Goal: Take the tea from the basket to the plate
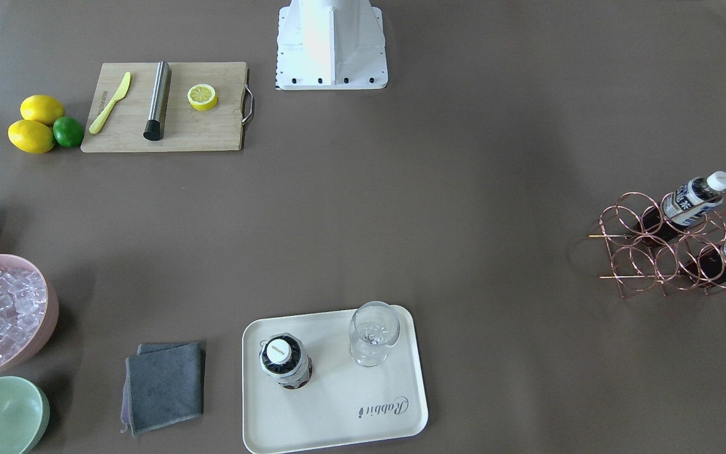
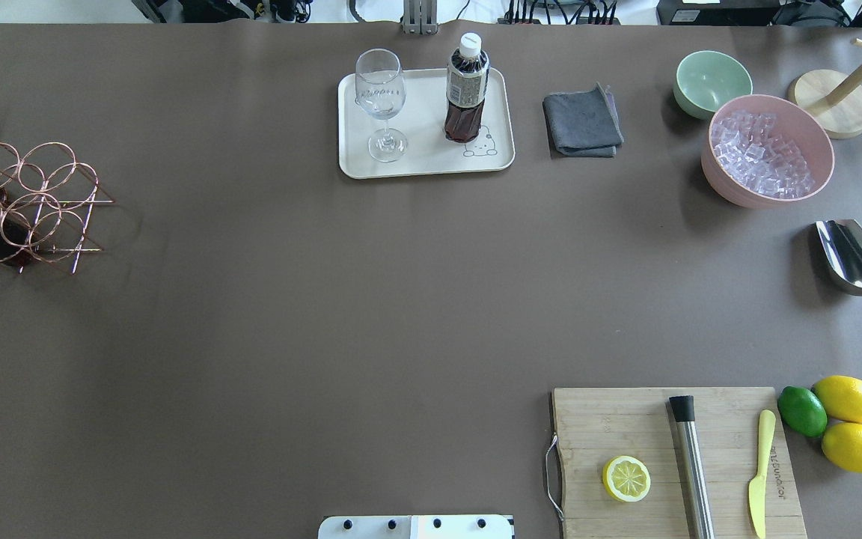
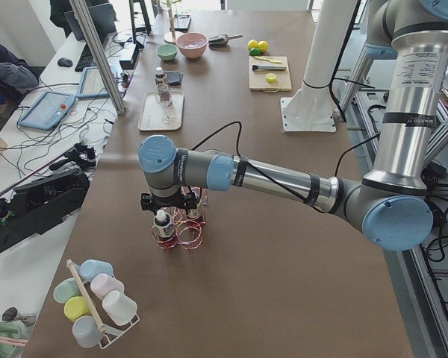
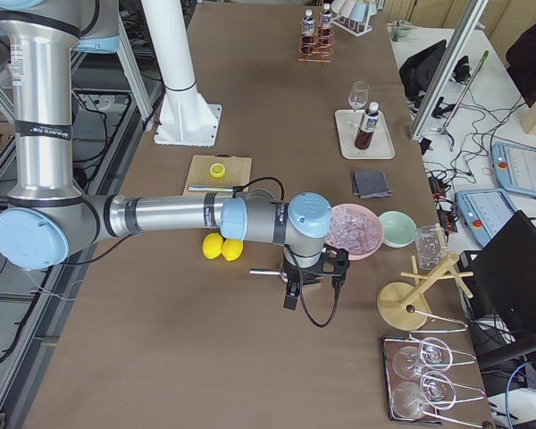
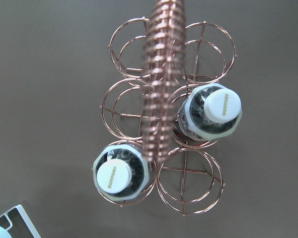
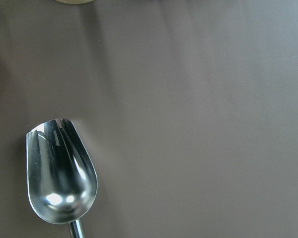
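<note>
**Status.** One tea [image 2: 466, 90] is found upright on the plate [image 2: 431, 153], just beside the glass [image 2: 380, 101] and apart from it. Two further bottles are seated in the basket [image 5: 156, 59]. In the left wrist view they occupy diagonal cells, the upper bottle [image 5: 216, 111] to the right of the coiled handle [image 5: 154, 129] and the lower bottle [image 5: 121, 176] to its left.

**Grippers.** The left gripper [image 3: 169, 203] is seen above the basket and the right gripper [image 4: 311, 273] above the scoop [image 6: 59, 173]. Both are shown in the side views only. Their fingers are spread.

**Hazards, as judged.**
1. The handle crosses directly over the rack, close to both caps. If a descent were made without an offset, a finger could be caught on the coil and the grasp spoiled.
2. The basket is light wire. If a bottle were drawn out at an angle, it could bind in its ring, and the rack could be lifted with it or tipped.
3. The caps are small and smooth. A shallow grip on a cap alone could be lost in transit.
4. Free room is left on the plate. If another bottle were delivered carelessly, the glass or the standing tea could be struck and toppled.
5. If the task is taken as already met by the tea on the plate, further handling is an unnecessary risk.
</note>
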Controlling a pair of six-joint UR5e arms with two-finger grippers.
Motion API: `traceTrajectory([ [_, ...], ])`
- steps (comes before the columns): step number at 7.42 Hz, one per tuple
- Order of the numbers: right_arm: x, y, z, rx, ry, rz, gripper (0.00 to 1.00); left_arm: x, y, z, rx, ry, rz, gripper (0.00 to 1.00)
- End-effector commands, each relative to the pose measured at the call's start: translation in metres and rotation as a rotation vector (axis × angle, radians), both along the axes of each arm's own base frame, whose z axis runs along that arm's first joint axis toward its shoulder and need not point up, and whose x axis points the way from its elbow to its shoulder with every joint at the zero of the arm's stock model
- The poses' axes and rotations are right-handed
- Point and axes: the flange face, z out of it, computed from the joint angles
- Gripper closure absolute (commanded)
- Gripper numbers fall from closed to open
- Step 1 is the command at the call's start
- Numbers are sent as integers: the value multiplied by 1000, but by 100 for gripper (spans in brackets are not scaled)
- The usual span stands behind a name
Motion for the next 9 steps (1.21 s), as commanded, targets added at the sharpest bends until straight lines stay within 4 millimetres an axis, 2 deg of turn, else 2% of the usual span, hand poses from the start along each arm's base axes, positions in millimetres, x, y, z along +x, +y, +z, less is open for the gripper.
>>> traceTrajectory([
  [1,0,0,1,0,13,-2,0,-27,2,30,-100,-2,-57,2],
  [2,0,0,0,2,13,-2,0,-33,0,37,-181,7,-121,2],
  [3,1,0,-1,2,14,1,0,-33,0,36,-314,22,-233,2],
  [7,0,1,0,2,14,-1,0,-29,0,39,-883,82,-696,2],
  [9,1,1,0,2,13,0,0,-27,2,45,-1112,87,-853,2],
])
